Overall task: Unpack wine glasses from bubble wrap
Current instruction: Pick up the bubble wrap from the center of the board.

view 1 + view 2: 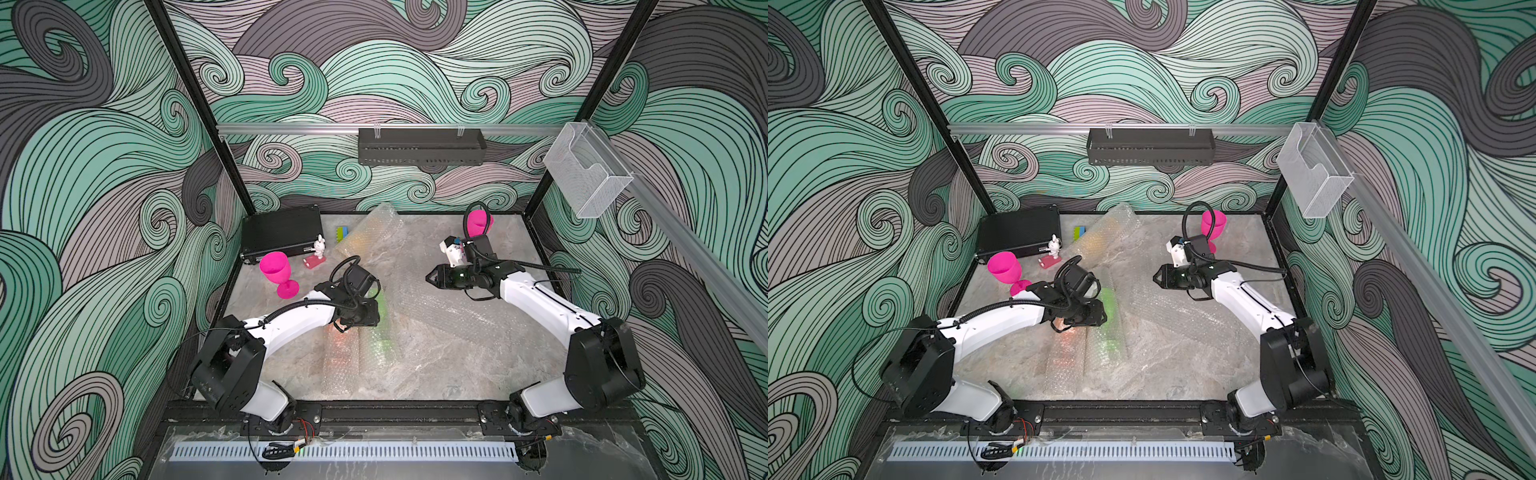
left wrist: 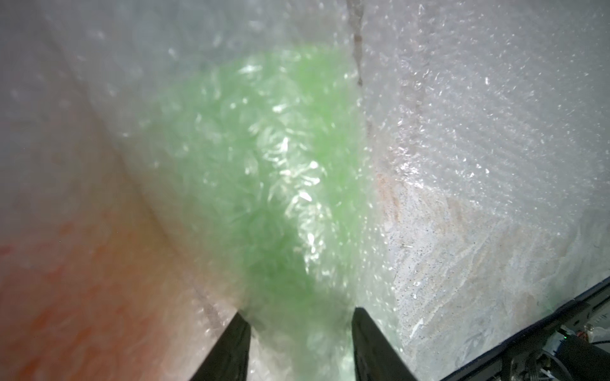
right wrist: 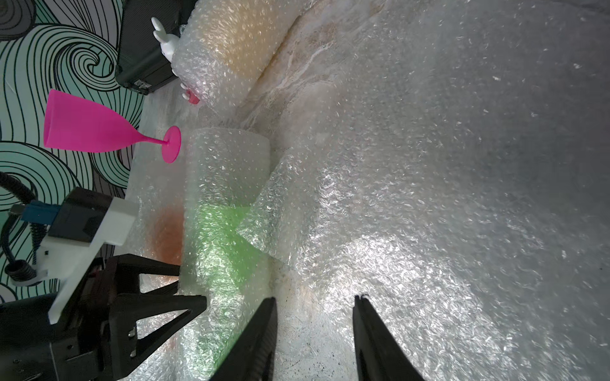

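**Left gripper** [image 2: 298,313]: lowered toward the table. Its black fingers [image 2: 231,349] stand over the middle of the green-tinted sleeve [image 3: 227,165], and wrap fills the gap between them. Whether they pinch it firmly cannot be told.

**Right gripper** [image 3: 316,298]: jaws apart with nothing between them. It is held above the flat sheet [image 1: 449,316] and points toward the left arm.

**Lime green goblet** [image 2: 264,165]: lying inside the green-tinted sleeve near the table's middle, seen only as a blurred green shape through the bubbles.

**Orange goblet** [image 1: 338,345]: an orange glow inside the neighbouring sleeve [image 2: 66,231], which touches the green-tinted one along its side.

**Rear sleeve** [image 1: 365,237]: bubble wrap near the back wall, showing a yellow-orange tint within.

**Magenta goblet** [image 1: 276,270]: unwrapped and upright on its foot at the table's left side, clear of the wrap.

**Second magenta goblet** [image 1: 1213,226]: unwrapped with its cup up, at the back right corner, partly hidden behind the right arm's cable.

**Flat sheet**: bubble wrap spread over the table's right half, with one corner overlapping the green-tinted sleeve.

**Other items**
- Black case [image 1: 282,232], at the back left.
- White rabbit figurine [image 1: 319,245], just in front of the case.
- Green-and-blue block [image 1: 341,233], beside the rear sleeve.
- Marbled table [image 1: 478,374].
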`<control>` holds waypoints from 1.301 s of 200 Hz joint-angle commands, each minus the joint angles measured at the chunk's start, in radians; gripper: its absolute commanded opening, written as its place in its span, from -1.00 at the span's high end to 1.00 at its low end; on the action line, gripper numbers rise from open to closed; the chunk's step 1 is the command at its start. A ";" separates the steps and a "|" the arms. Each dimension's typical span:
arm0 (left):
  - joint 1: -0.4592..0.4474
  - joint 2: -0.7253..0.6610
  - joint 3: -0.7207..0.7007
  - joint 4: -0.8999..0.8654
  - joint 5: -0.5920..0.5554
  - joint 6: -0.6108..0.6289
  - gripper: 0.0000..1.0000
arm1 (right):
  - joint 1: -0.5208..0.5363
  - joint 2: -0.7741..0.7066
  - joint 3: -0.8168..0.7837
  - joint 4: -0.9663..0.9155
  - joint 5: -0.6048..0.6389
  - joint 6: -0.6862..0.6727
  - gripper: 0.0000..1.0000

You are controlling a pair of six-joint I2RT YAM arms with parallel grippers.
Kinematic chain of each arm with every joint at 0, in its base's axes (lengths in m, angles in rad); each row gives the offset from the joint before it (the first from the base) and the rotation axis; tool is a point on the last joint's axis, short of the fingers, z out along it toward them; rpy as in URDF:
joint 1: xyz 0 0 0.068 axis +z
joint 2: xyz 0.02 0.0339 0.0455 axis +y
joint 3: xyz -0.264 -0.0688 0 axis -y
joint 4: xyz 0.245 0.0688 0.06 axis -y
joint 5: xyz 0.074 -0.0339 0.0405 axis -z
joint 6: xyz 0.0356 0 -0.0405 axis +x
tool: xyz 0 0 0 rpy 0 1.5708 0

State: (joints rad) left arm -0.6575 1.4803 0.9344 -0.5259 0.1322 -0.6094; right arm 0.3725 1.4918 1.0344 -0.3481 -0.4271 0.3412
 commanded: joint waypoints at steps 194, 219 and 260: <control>-0.005 -0.236 0.143 -0.072 -0.046 0.070 1.00 | 0.052 0.032 -0.051 0.072 -0.053 0.022 0.15; -0.005 -0.240 0.141 0.012 0.026 0.064 1.00 | 0.051 0.023 -0.053 0.067 -0.050 0.021 0.14; -0.009 -0.162 0.110 0.143 0.161 -0.003 1.00 | 0.051 -0.004 -0.059 0.037 -0.039 0.007 0.14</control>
State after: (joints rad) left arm -0.6579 1.2739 1.0370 -0.4767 0.1928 -0.5732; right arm 0.4179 1.5219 0.9905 -0.2913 -0.4702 0.3561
